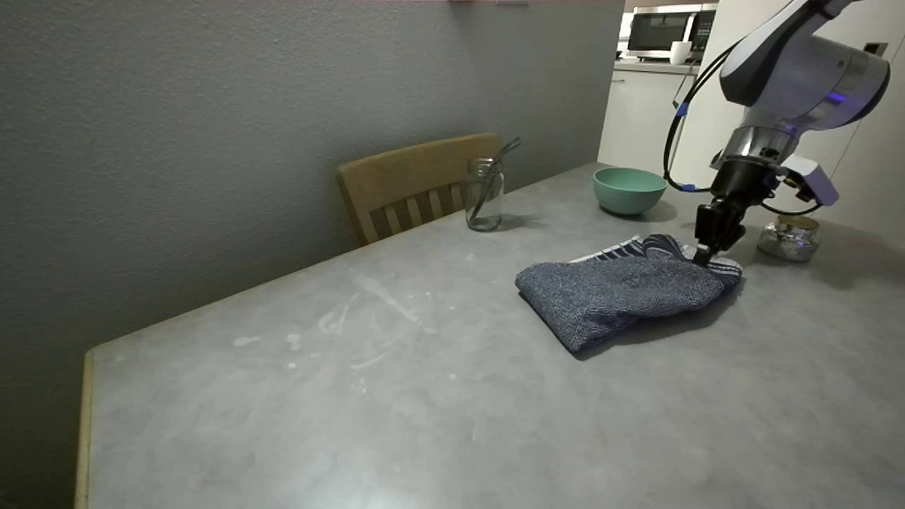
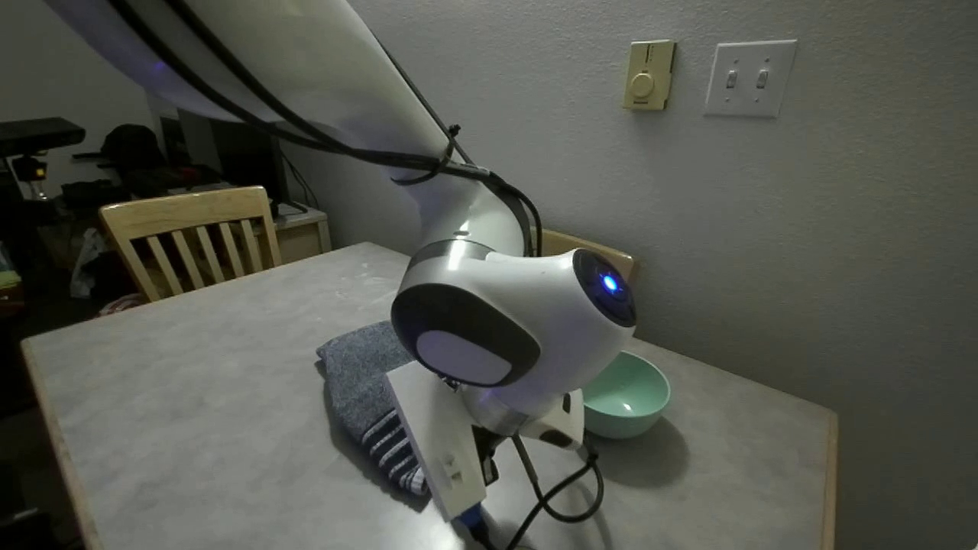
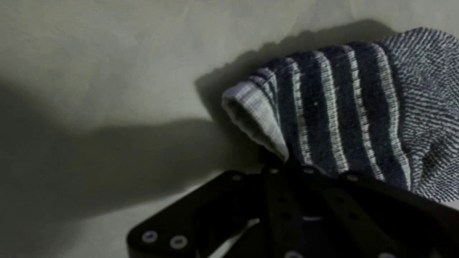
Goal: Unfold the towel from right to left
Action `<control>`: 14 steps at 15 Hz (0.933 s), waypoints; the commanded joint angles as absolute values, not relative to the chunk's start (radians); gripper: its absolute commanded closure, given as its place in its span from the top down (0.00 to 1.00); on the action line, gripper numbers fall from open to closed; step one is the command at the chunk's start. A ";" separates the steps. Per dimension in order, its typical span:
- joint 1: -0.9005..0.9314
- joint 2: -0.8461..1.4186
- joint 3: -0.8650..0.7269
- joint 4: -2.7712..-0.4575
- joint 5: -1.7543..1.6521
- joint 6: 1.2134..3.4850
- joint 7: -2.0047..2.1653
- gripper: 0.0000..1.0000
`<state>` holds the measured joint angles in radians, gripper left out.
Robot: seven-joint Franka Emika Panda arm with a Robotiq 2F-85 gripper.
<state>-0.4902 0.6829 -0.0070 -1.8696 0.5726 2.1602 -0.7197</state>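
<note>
The dark blue-grey towel [image 1: 619, 286] lies folded on the table, with its white-striped ends at the side near the gripper. It also shows in an exterior view [image 2: 363, 374], partly hidden behind the arm. My gripper [image 1: 703, 256] points down at the striped end of the towel. In the wrist view the fingers [image 3: 285, 163] are closed together on the pale hem of the striped towel end [image 3: 333, 104]. The pinched hem is bunched up to a point there. The fingertips themselves are dark and partly hidden by the cloth.
A teal bowl [image 1: 628, 191] stands behind the towel. A silvery glass jar [image 1: 790, 239] stands beside the gripper. A clear jar with utensils [image 1: 485, 201] stands near the wall-side table edge, by a wooden chair [image 1: 417, 173]. The grey table [image 1: 318, 396] extends past the towel's folded side.
</note>
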 commanded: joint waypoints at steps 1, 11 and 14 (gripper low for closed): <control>-0.455 0.610 -0.024 -1.921 0.541 2.187 -0.700 0.01; -0.245 0.434 0.004 -1.942 0.366 2.219 -0.376 0.01; -0.159 0.461 0.056 -1.878 0.388 2.238 -0.303 0.01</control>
<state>-0.2193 0.4480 0.0221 -1.9123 0.3853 2.2066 -0.3633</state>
